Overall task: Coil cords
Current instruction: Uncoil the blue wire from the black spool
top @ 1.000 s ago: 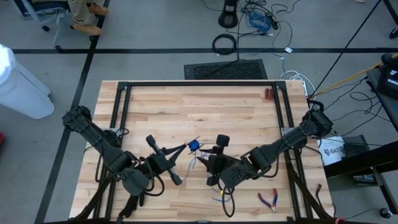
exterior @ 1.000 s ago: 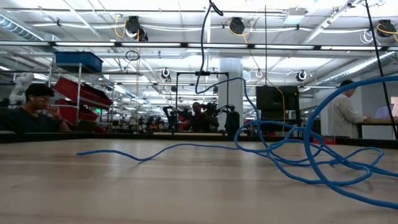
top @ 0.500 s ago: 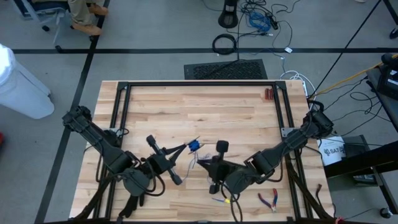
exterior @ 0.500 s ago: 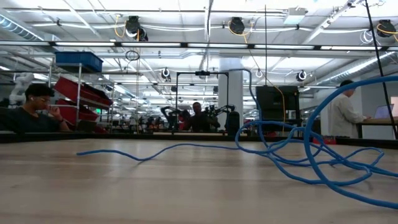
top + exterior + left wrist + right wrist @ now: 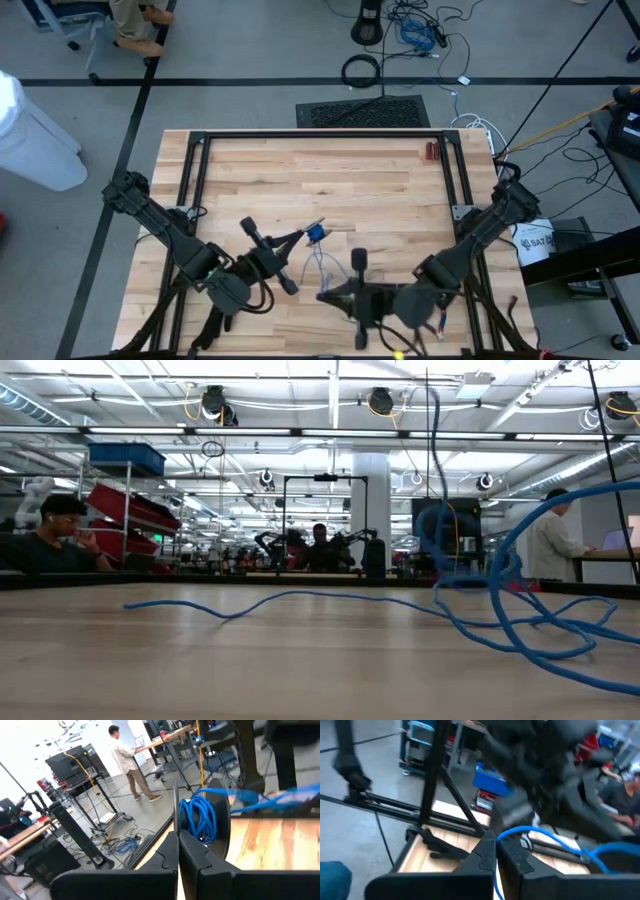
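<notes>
The cord is thin and blue. Part of it is wound into a small coil (image 5: pixel 199 819) that hangs above the table's middle (image 5: pixel 315 235), at the tips of my shut left gripper (image 5: pixel 303 238). From the coil, loose loops (image 5: pixel 320 266) run down to my right gripper (image 5: pixel 322 296), which is shut on a strand near the table's near edge. In the low view more slack cord (image 5: pixel 500 622) lies on the tabletop, and one strand (image 5: pixel 434 460) rises out of the picture. My left gripper has the wound coil's near side (image 5: pixel 186 822) at its shut fingertips, which come in level from the table's left. The coil is lifted clear of the table, and a strand (image 5: pixel 260 796) leads away from it. My right gripper pinches a single strand (image 5: pixel 498 837) between its fingertips, reaching in level from the table's right. The strand arcs away (image 5: pixel 545 834) slack, off the table.
A dark metal frame (image 5: pixel 320 134) borders the wooden tabletop. A small red object (image 5: pixel 431 151) lies at the far right corner. A thick black cable ring (image 5: pixel 361 70) lies on the floor beyond the table. People sit and stand in the room behind.
My right gripper has moved toward the table's near edge and risen, swinging round until it points toward the left edge. It has taken a strand with it. In the low view the rising strand has shifted right and the heap of loops under it has thinned.
</notes>
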